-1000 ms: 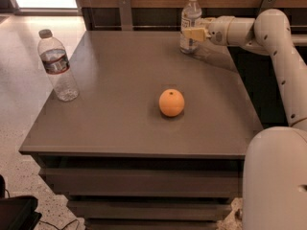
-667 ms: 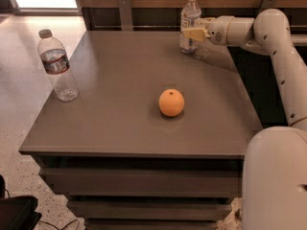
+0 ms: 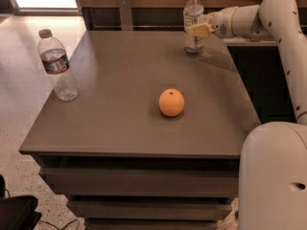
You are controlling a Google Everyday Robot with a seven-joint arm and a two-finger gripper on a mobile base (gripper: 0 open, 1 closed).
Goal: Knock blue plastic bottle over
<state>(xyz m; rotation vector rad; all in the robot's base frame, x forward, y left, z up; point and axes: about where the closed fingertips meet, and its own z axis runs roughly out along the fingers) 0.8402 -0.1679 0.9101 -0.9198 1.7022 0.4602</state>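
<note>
The blue plastic bottle [image 3: 193, 14], slim with a white cap and a pale label, stands upright at the back right of the grey table [image 3: 120, 114]. My gripper [image 3: 197, 30] reaches in from the right at the end of the white arm [image 3: 283, 18]. It sits against the bottle's right side at about label height.
A ribbed clear bottle with a grey cap [image 3: 58, 66] stands near the table's left edge. An orange [image 3: 171, 102] lies in the middle of the table. The robot's white body [image 3: 273, 176] fills the lower right. A wooden wall and a grey post [image 3: 125, 12] stand behind the table.
</note>
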